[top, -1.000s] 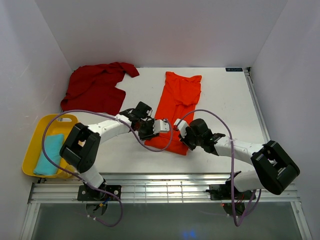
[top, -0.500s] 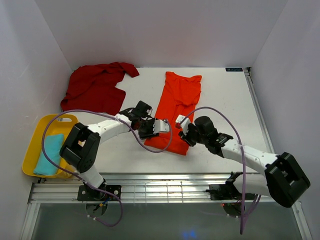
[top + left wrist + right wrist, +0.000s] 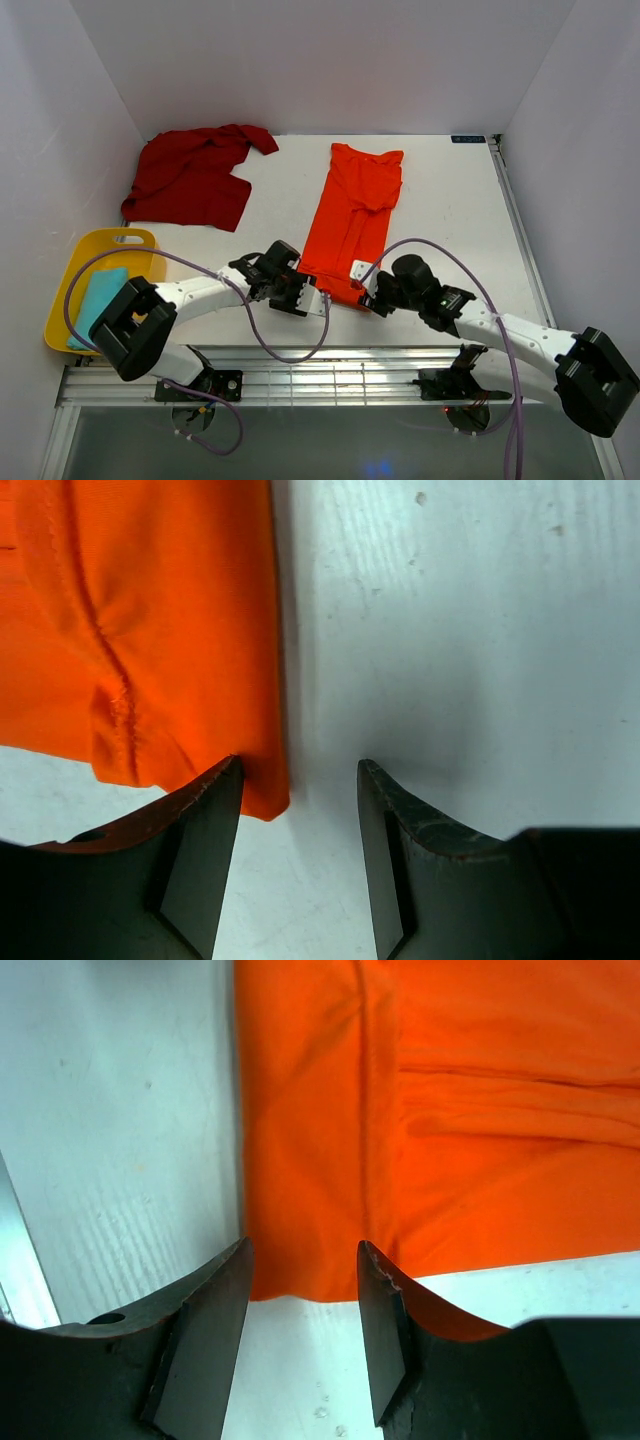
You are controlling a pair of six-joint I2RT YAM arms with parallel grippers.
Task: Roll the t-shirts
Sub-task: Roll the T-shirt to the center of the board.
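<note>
Orange-red t-shirt [image 3: 355, 210] lies flat down the middle of the worktop [image 3: 455, 200], folded into a long narrow strip, with its near hem towards the arms and a sleeve tucked across at the far end. Both arms are reaching in low at that near hem, one on each corner.

The left hand [image 3: 320, 296] sits at the strip's near left corner. From its wrist camera the two dark fingers [image 3: 200, 850] stand well spread. The corner of the orange cloth comes right up to one fingertip, and the gap between them shows mostly bare white worktop. Nothing is pinched there.

Over to the right hand [image 3: 366, 288], down at the near right corner. Its wrist view shows its fingers [image 3: 395, 1340] spread apart as well, and the hem edge runs across just past the tips. Orange cloth fills the space ahead of the gap, stitched seams and soft folds clear to see. The cloth lies loose, with no grip on it.

Crimson t-shirt [image 3: 190, 178] waits in the far left corner of the worktop, rumpled, one sleeve flung out to the side, well apart from the orange one and from both hands.

At the left near edge sits a yellow tub [image 3: 120, 240] with a handle slot, a pale blue cloth [image 3: 95, 305] lying inside it. Purple cables [image 3: 440, 245] loop over both arms.
</note>
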